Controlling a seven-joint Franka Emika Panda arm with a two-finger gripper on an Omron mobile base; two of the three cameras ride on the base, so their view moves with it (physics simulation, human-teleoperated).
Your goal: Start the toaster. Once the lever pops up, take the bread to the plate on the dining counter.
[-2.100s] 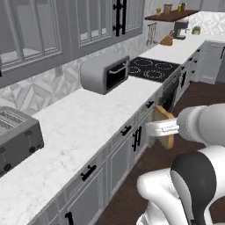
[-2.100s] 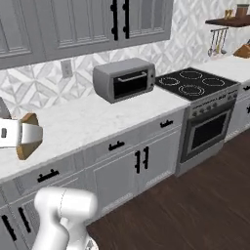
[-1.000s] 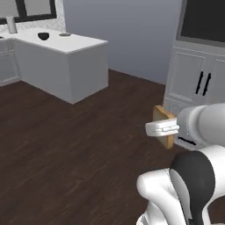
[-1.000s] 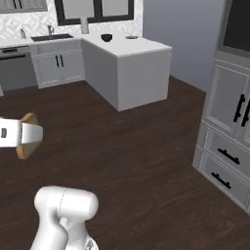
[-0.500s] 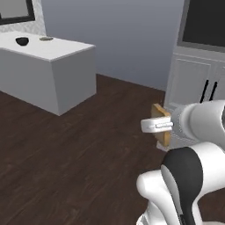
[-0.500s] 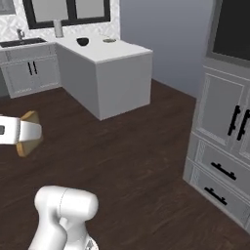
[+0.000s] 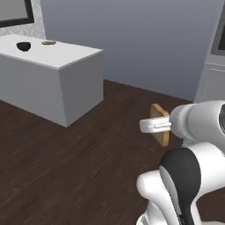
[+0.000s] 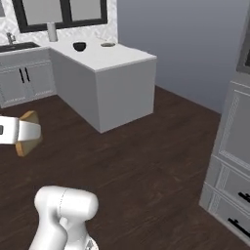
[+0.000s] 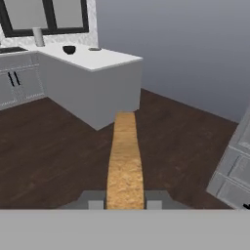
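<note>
Bread (image 9: 125, 161) is clamped edge-on in the end effector (image 9: 125, 202), well apart from the plate (image 8: 108, 44) on the counter (image 8: 122, 61).

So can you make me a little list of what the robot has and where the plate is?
holding: the bread, pinched edge-on in the gripper
gripper: shut on the bread
plate: on the dining counter, near its far end
next to the plate: a dark bowl
robot's place: out on the dark wood floor, apart from the counter
bread on plate yet: no
</note>
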